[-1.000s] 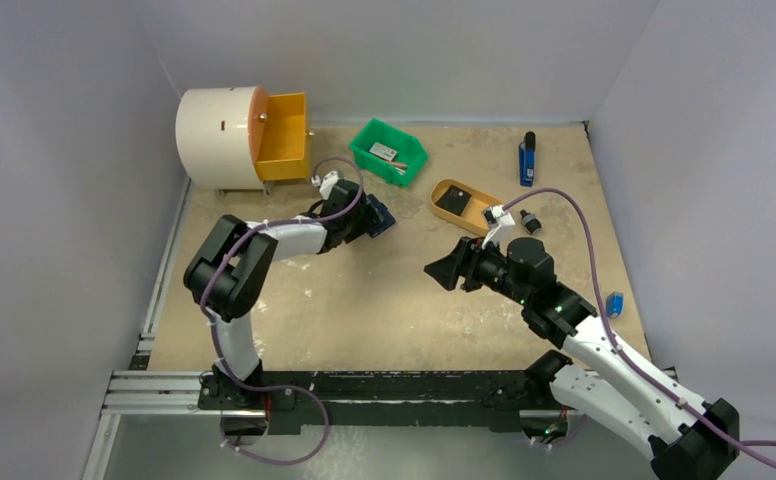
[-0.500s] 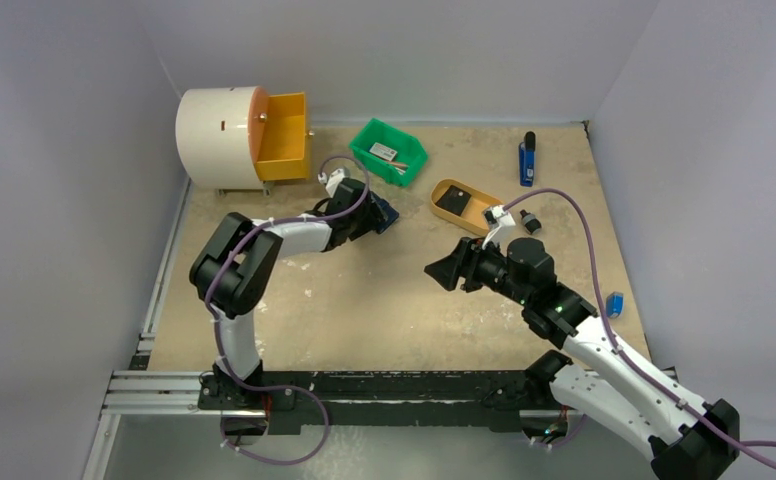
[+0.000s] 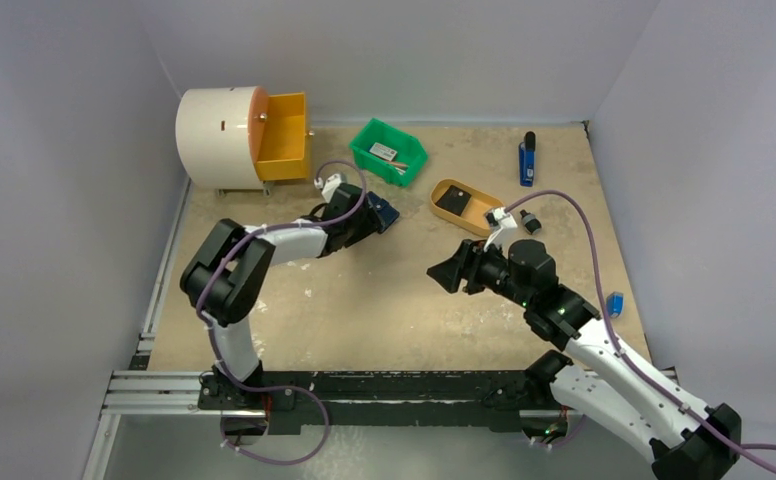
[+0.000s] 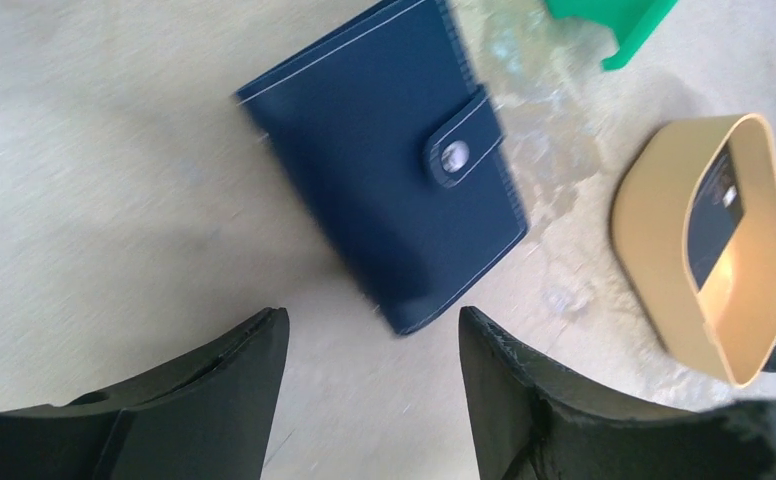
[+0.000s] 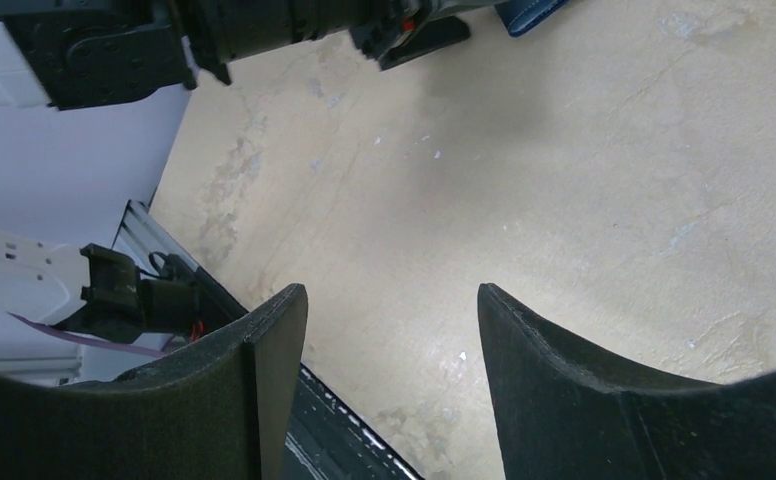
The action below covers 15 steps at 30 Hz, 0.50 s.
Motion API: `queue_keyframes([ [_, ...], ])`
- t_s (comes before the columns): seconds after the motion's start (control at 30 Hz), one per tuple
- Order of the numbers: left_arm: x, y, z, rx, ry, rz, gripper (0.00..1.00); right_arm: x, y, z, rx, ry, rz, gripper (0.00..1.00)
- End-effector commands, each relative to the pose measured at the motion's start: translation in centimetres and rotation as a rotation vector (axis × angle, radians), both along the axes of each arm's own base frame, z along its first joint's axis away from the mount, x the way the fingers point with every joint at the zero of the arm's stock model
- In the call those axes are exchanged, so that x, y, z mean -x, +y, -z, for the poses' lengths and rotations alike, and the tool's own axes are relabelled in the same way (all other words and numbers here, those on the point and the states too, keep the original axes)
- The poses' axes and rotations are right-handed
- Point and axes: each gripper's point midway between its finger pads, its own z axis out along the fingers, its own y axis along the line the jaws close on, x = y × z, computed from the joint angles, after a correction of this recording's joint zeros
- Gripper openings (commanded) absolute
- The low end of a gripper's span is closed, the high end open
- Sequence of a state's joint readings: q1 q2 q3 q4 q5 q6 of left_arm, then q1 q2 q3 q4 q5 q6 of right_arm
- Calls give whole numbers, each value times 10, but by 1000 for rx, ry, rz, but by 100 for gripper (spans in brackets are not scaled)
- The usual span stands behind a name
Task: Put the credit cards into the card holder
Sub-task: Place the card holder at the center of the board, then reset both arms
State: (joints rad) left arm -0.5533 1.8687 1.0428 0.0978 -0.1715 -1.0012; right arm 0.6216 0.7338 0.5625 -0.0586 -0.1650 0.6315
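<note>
Item: card holder (image 4: 384, 160), navy, folded, snap tab fastened over its stud, flat on the table (image 4: 84, 130). Hazards: the holder is thin and lies flush with the surface, so fingers descending on it are likely to skid it along rather than lift it. A shove from this side could drive it toward the green bin (image 4: 614, 20) or the tan tray (image 4: 654, 250) beyond. With the snap done up, no card can enter until the flap is opened, and a one-sided pull may drag the whole holder instead. Tool: left gripper (image 4: 369, 330), jaws apart, nothing between them. Right gripper (image 5: 389, 300), jaws likewise apart and empty, hangs over bare table well away from the holder. Position: the holder sits just ahead of the left gripper's fingertips, turned diagonally, its nearest corner pointing into the gap between the fingers but short of it, with no contact visible. From above, the holder (image 3: 384, 213) shows at the tip of the left gripper (image 3: 369, 222), partly hidden by it.
</note>
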Motion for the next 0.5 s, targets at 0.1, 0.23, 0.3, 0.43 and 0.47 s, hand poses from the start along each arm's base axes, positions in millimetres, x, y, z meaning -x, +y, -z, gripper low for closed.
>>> queue_keyframes([
  [0.1, 32, 40, -73, -81, -114, -34, 64, -10, -10, -36, 40, -119, 35, 65],
  [0.23, 57, 67, -116, -143, -195, -29, 64, -17, -16, -55, 99, -180, 42, 66],
  [0.3, 73, 85, -138, -182, -238, -31, 65, -20, -18, -66, 114, -215, 44, 66],
  [0.43, 102, 132, -173, -284, -302, -99, 67, -28, -21, -81, 147, -275, 56, 66],
  [0.47, 108, 142, -178, -314, -302, -118, 67, -30, -23, -83, 166, -285, 65, 66],
])
